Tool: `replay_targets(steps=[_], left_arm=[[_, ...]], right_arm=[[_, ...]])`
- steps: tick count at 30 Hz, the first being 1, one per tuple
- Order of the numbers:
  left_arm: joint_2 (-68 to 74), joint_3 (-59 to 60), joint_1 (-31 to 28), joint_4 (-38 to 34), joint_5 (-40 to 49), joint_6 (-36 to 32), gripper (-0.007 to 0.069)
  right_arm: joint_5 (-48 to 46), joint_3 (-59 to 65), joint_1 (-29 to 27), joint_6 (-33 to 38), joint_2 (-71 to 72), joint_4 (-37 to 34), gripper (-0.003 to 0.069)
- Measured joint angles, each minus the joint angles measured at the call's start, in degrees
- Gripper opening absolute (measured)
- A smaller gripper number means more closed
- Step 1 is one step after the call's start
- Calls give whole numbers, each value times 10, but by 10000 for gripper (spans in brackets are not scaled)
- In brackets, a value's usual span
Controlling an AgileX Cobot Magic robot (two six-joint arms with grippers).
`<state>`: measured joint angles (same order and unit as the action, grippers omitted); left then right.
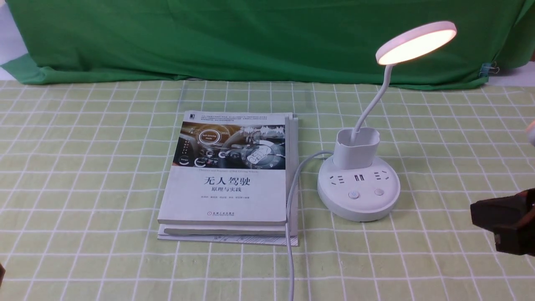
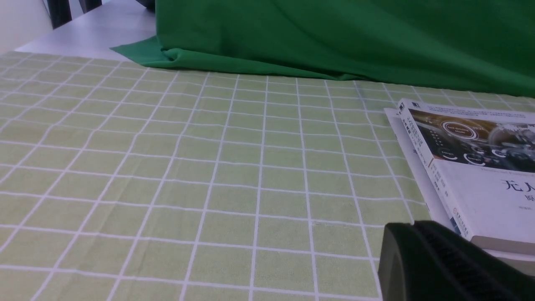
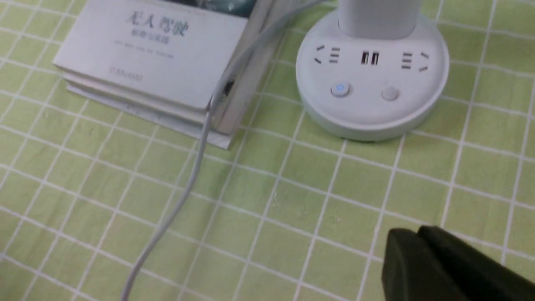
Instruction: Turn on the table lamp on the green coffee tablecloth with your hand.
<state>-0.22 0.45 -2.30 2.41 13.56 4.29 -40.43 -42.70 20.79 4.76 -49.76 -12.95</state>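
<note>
Lamplight pours warm from the flat disc head [image 1: 416, 42], so I judge the table lamp [image 1: 358, 188] already switched on. The left button [image 3: 340, 89] on its round base shows a small blue glow.

The lamp stands on the green coffee tablecloth [image 1: 83, 167], right of centre and just beside a paperback stack [image 1: 228, 192]. Its grey cord [image 1: 289, 217] is draped along the stack's right edge and runs toward me.

My right hand [image 1: 476, 214] hangs low off to the lamp's right, apart from the base. Its fingers are pressed together and hold nothing; a blunt closed tip suits prodding a button better than a spread one would. My left hand [image 2: 418, 259] sits left of the stack, and it is closed.

The lamp is smooth white plastic, with a thin curved gooseneck rising from a cup holder behind the sockets. The cloth looks soft and faintly creased, gridded in white.
</note>
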Motion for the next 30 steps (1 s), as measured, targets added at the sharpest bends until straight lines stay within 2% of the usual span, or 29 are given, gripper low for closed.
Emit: replay_targets(steps=[4, 5, 9, 13, 21, 26, 30], left_arm=[[0, 0, 0, 0, 0, 0, 3], [0, 0, 0, 0, 0, 0, 3], [0, 0, 0, 0, 0, 0, 3], [0, 0, 0, 0, 0, 0, 3], [0, 0, 0, 0, 0, 0, 3], [0, 0, 0, 1, 0, 0, 3], [0, 0, 0, 0, 1, 0, 3]], right_arm=[[36, 3, 0, -1, 6, 18, 67], [49, 6, -2, 8, 12, 29, 44], [91, 41, -28, 46, 56, 28, 27], [172, 176, -100, 100, 197, 12, 27], [281, 397, -171, 106, 416, 10, 27], [269, 431, -190, 110, 490, 17, 27], [257, 431, -195, 110, 497, 28, 27]])
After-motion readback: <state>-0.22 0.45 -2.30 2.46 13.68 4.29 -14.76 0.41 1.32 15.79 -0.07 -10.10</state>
